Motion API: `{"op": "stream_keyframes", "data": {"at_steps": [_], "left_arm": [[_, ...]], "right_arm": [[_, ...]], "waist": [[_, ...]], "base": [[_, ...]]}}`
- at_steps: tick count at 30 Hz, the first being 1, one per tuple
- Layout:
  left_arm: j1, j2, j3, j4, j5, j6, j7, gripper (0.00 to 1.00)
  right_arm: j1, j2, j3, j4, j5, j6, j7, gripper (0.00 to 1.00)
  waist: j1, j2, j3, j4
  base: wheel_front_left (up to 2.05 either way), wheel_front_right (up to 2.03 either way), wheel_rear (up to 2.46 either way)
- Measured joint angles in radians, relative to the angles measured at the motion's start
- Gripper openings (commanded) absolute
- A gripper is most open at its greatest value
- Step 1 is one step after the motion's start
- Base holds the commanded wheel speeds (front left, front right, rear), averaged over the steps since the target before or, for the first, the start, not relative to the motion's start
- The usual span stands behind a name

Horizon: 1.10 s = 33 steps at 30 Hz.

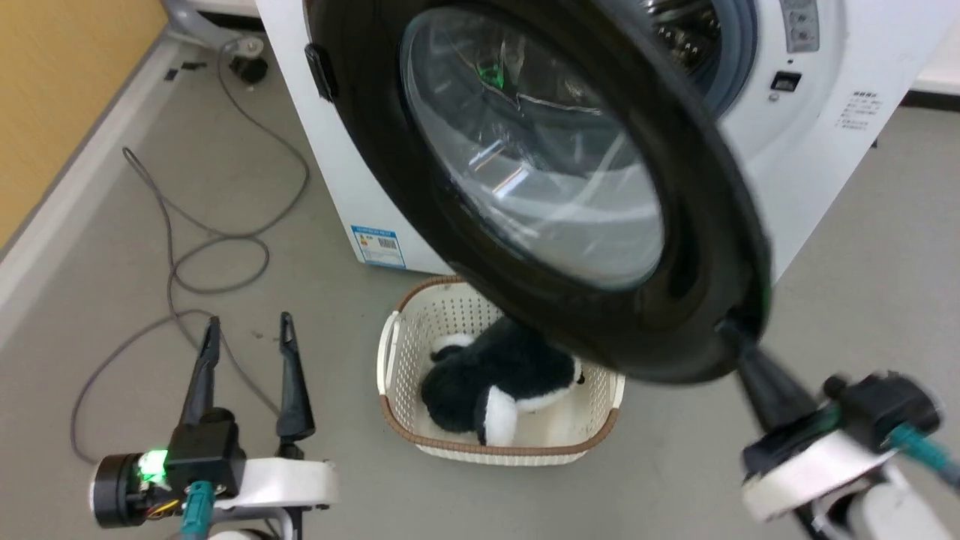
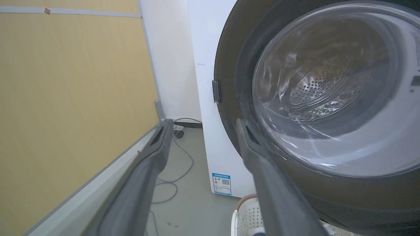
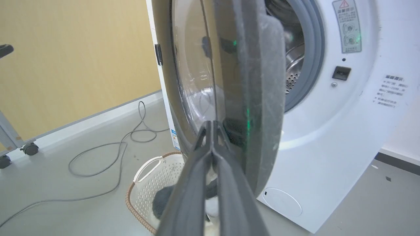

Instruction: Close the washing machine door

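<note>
The washing machine door (image 1: 532, 172) is standing partly open, swung out from the left side of the washing machine (image 1: 825, 150), its glossy black ring and bulging glass window facing the robot. Past its right edge, part of the steel drum (image 1: 682, 34) and the blue-grey gasket (image 1: 739, 45) are showing in the opening.

The right gripper (image 1: 731, 334) is reaching up to the door's lower right rim. In the right wrist view its two dark fingers (image 3: 197, 164) are lying closed against each other with nothing between them, and their joined tips are touching the door just beside its thick outer edge.

The left gripper (image 1: 249, 319) is held level high above the grey floor at the lower left, well apart from the door. Its fingers are spread wide and holding nothing. In the left wrist view it is pointing toward the left edge of the machine's white front, with the door's hinged edge just to the right of its fingertips.

On the floor in front of the machine a white basket (image 1: 390, 352) with a brown rim is sitting, partly covered in the head view by the door. A black-and-white plush toy (image 1: 495, 375) is lying inside it. A grey cable (image 1: 225, 240) is looping across the floor to the left, near a blue sticker (image 1: 379, 246) low on the machine's front.
</note>
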<state>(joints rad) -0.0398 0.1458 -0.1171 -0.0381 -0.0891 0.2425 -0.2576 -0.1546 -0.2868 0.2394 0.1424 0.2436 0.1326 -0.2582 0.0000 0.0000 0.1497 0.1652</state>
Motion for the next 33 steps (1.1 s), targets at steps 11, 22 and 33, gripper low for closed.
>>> {"op": "stream_keyframes", "data": {"at_steps": [11, 22, 33], "left_arm": [[-0.079, -0.051, -0.018, 0.008, 0.028, -0.026, 0.000, 1.00], [-0.151, -0.072, -0.005, -0.015, 0.035, -0.035, 0.000, 1.00], [-0.169, -0.085, 0.001, -0.021, 0.036, -0.035, 0.000, 1.00]], "right_arm": [[-0.228, 0.024, -0.213, 0.155, -0.067, 0.000, 0.000, 0.00], [-0.508, -0.031, -0.273, 0.360, -0.086, -0.001, 0.000, 0.00], [-0.679, -0.059, -0.320, 0.506, -0.105, -0.001, 0.000, 0.00]], "waist": [[0.0001, 0.0000, 0.110, 0.013], [0.0001, 0.0000, 0.230, 0.041], [0.0001, 0.0000, 0.279, 0.065]], "base": [[0.00, 0.00, 0.00], [0.00, 0.00, 0.00], [0.00, 0.00, 0.00]]}}
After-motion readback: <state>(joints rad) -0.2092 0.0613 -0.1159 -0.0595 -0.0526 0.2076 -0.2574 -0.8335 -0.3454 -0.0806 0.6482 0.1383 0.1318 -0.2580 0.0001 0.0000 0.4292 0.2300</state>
